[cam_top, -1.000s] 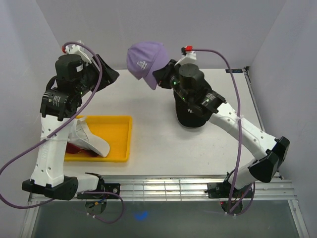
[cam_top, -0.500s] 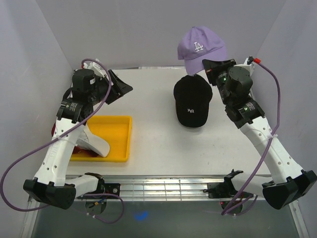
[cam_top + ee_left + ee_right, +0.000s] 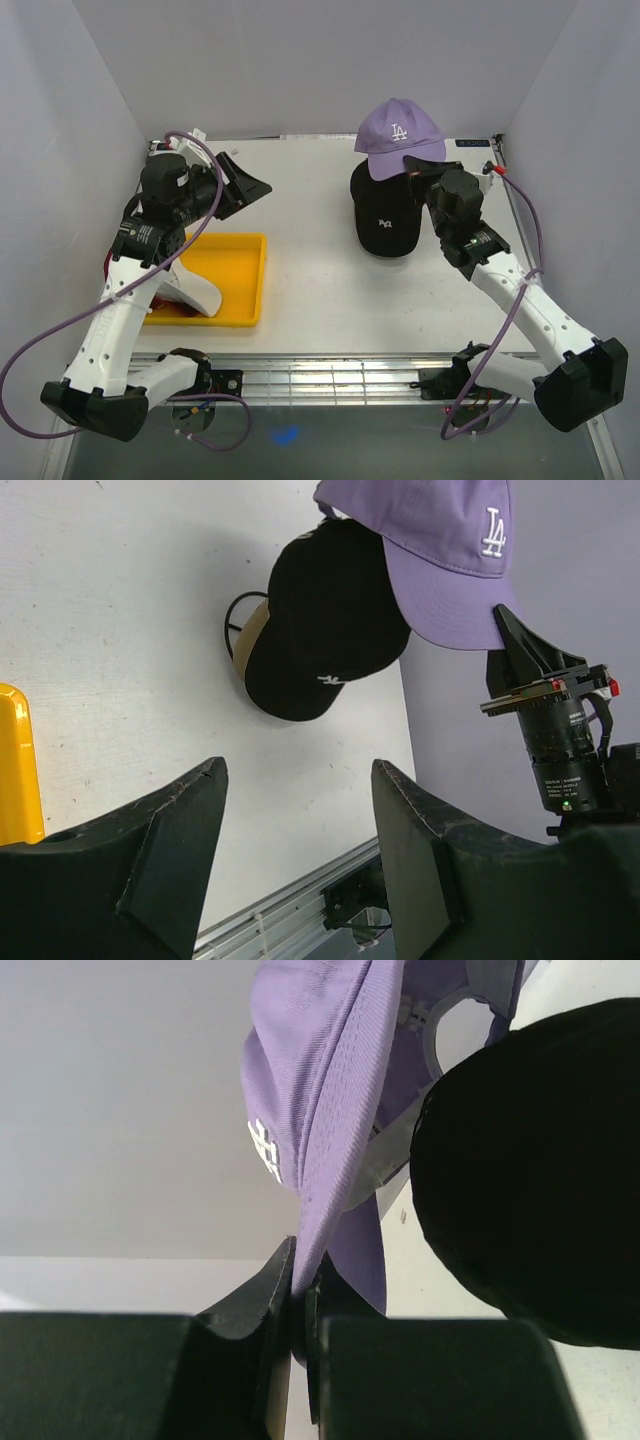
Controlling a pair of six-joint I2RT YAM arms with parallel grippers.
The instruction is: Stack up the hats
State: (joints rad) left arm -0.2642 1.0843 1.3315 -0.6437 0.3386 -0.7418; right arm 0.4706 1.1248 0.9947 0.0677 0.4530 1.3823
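My right gripper (image 3: 413,166) is shut on the brim of a purple cap (image 3: 400,125) with a white LA logo and holds it just above the back of a black cap (image 3: 388,208) propped up above the table. In the right wrist view the fingers (image 3: 283,1278) pinch the purple brim (image 3: 325,1140) beside the black cap (image 3: 540,1160). The left wrist view shows a tan patch (image 3: 248,652) under the black cap (image 3: 320,620). My left gripper (image 3: 252,185) is open and empty, off to the left of the caps. A white cap (image 3: 187,285) and a red cap (image 3: 148,299) lie in the tray, partly hidden by my left arm.
The yellow tray (image 3: 238,285) sits at the front left of the table. A thin black wire loop (image 3: 231,630) pokes out beside the tan patch. Walls close the table in on the left, back and right. A metal rail (image 3: 330,375) runs along the near edge.
My right arm has swung the purple cap from the middle back to the right, then lowered it over the black cap. My left arm has drawn back a little.
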